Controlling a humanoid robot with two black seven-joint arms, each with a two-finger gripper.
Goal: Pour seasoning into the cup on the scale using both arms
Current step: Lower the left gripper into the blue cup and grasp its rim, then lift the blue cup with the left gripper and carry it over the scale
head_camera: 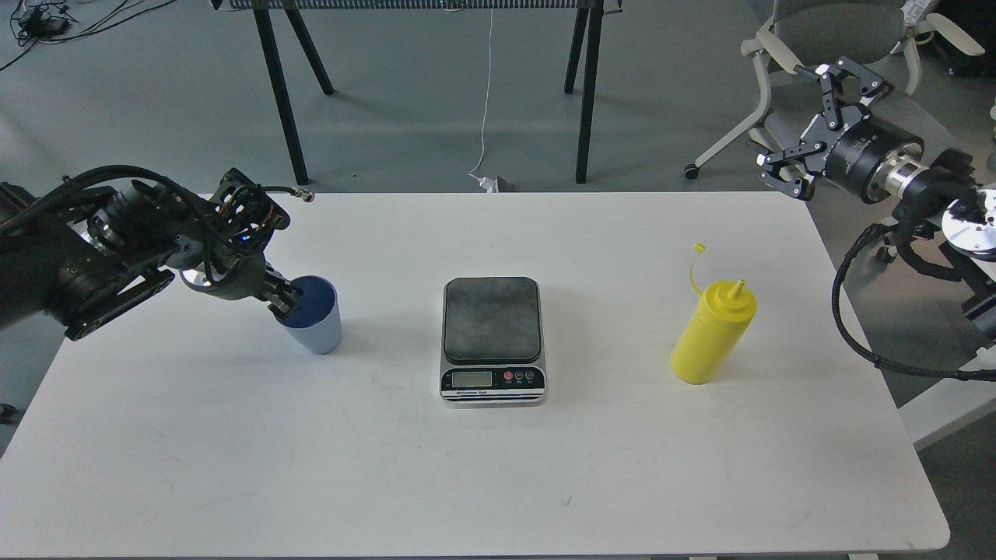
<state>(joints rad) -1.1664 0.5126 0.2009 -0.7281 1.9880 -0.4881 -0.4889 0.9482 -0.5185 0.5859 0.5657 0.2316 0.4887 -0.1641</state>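
The light blue cup (317, 325) is on the left part of the white table (498, 467), tilted a little. My left gripper (285, 300) is shut on the cup's left rim, one finger inside and one outside. The scale (492, 319) sits at the table's middle with its dark plate bare. The yellow seasoning bottle (712, 334) stands upright to the right of the scale, its cap hanging open on its tether. My right gripper (809, 117) is open and empty, high beyond the table's back right corner, far from the bottle.
A grey office chair (840, 31) stands behind my right gripper. Black table legs (280, 93) stand on the floor beyond the far edge. A white cable (486, 93) hangs down to the floor behind the table.
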